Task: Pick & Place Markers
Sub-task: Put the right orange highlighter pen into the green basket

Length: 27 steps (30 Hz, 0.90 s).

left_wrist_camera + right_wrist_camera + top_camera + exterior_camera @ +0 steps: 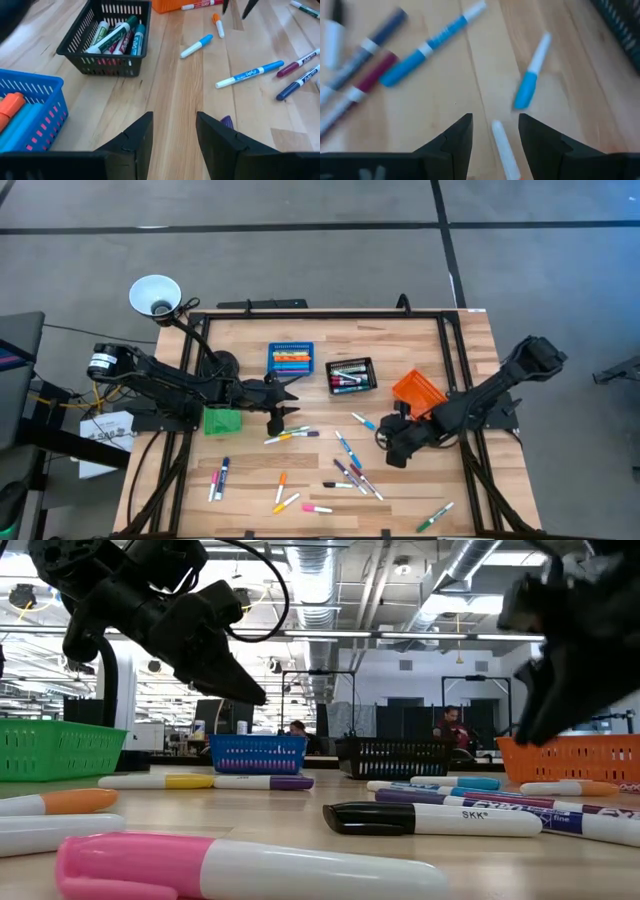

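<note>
Reaching for a loose marker on the counter

We see the wooden counter [320,420] strewn with markers [350,475], four small bins along its far side: green [222,421], blue [291,360], black [351,375] and orange [418,393]. Our left hand [172,132] hangs released and empty above the purple-capped marker [227,121] near the blue bin. Our right hand [495,132], fingers parted and grasping nothing, hovers low over a white-barrelled marker [504,147] lying between them, an orange-capped one in the left wrist view; a blue-capped marker [529,80] lies just beyond. We judge the pick is in hand: next, lower, centre on the barrel, close, then carry it to a bin.
</note>
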{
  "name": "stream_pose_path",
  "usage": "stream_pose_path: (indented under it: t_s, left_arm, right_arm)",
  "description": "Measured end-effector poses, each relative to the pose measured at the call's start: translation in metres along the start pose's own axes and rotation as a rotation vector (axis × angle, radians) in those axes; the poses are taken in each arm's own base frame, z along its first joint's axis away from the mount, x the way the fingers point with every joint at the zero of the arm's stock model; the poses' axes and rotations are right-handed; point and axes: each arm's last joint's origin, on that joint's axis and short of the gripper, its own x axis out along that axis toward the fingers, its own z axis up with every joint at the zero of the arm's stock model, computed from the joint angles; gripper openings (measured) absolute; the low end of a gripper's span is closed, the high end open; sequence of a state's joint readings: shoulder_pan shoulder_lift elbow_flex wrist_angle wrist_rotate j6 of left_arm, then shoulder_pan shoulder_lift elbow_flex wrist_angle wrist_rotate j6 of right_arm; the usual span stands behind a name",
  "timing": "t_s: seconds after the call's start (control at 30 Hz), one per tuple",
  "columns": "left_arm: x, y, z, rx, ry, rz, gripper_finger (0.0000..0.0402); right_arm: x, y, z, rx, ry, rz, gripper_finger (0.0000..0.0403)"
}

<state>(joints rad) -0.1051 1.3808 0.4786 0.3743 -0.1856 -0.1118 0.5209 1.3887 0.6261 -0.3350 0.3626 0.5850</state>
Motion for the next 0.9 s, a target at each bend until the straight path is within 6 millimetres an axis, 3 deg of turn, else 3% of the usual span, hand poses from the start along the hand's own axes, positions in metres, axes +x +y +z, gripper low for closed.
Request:
stream_pose_path:
  t_s: [0.4, 0.7, 0.9]
  left_arm:
    - [0.000, 0.000, 0.001, 0.000, -0.009, -0.001, 0.0144]
    - [0.000, 0.000, 0.001, 0.000, -0.010, -0.001, 0.0144]
    - [0.000, 0.000, 0.001, -0.001, -0.013, -0.001, 0.0144]
  right_arm:
    - [0.038, 0.003, -0.021, -0.055, 0.156, -0.096, 0.0141]
    - [0.033, 0.003, -0.018, -0.028, 0.132, -0.057, 0.0019]
    - [0.028, 0.002, -0.004, 0.011, -0.011, -0.076, 0.0050]
